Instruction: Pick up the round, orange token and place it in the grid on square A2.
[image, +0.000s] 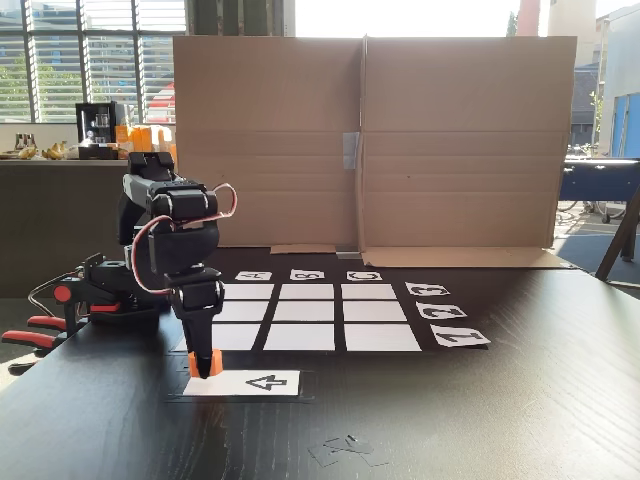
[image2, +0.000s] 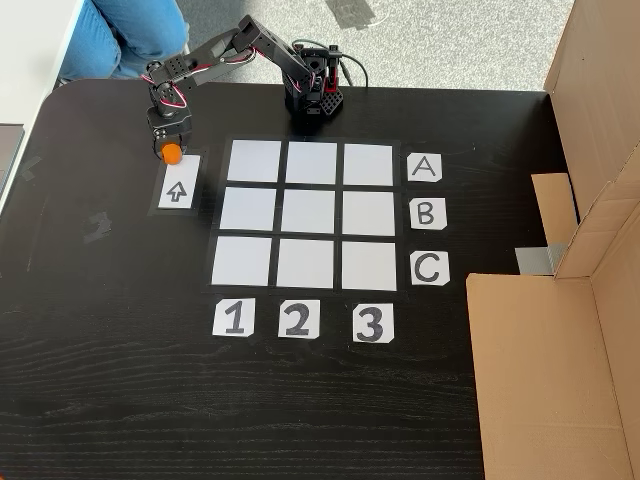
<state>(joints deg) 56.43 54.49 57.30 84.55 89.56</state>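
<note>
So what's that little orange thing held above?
The orange token is held just above the top end of a white strip printed with a black arrow, on the black table. The gripper is down around it, hiding part of the token and the strip beneath.

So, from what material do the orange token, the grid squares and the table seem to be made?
The token, at the end effector, looks like smooth plastic: uniform bright orange, though it is small. The grid squares seem to be matte paper: flat, thin, plain white. The table looks like dark wood or a wood-look laminate, since a fine grain shows; I cannot tell which.
</note>
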